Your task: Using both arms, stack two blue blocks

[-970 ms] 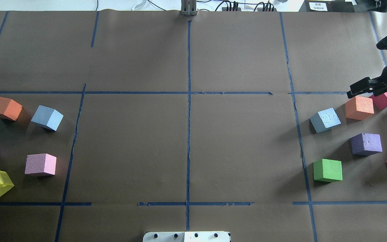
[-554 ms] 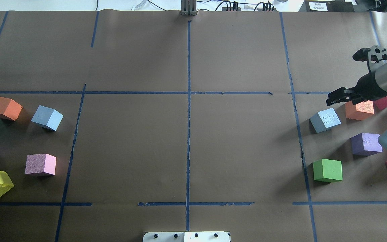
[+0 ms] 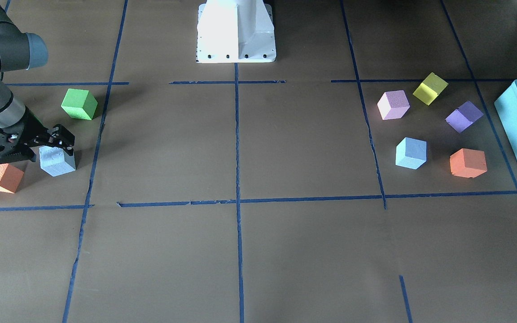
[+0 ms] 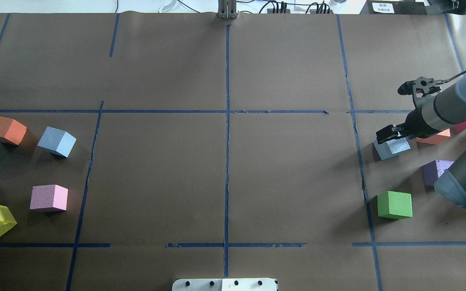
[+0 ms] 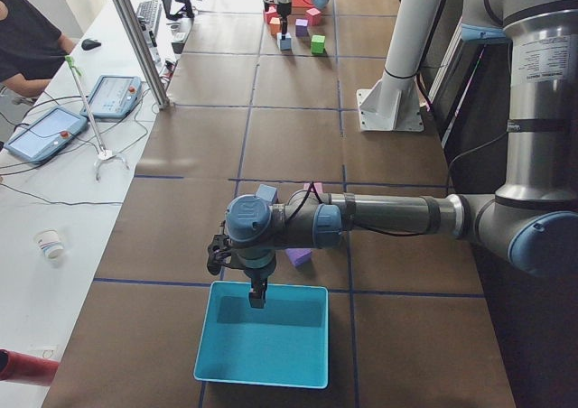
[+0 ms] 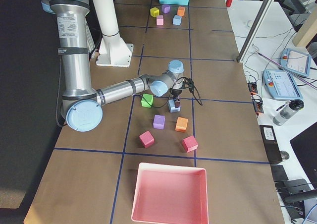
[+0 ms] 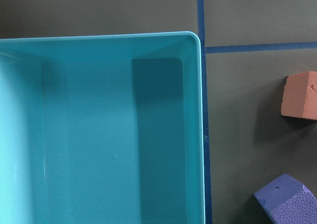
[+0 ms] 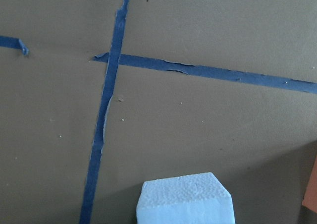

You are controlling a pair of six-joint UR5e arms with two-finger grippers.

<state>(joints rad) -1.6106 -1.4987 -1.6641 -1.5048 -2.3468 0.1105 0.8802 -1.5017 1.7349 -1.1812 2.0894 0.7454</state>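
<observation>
– Blue blocks, where are they now?

– The right blue block (image 4: 392, 150) sits on the right side of the table, near the right orange cube (image 4: 433, 139) & the green cube (image 4: 395, 205). The left blue block (image 4: 57, 141) is well apart, on the other side, just beside the left orange cube (image 4: 5, 130).

– And the grippers?

– The right gripper (image 4: 387, 134) hangs just above the right blue block. Its jaws look apart, nothing held. The left gripper (image 5: 257, 298) is over the teal tray (image 5: 260, 379). It shows only in the side view, so apart or together I cannot tell.

– How will a block handle?

– I think it is foam: v. light, soft, w/ pitted skin, so not slippery. Too much squeeze prob. dents it. Best to take 2 opposite flat side faces, approx. mid-height. The cube lies turned vs. the tape lines, so the wrist should align w/ the faces, not the corners.
</observation>
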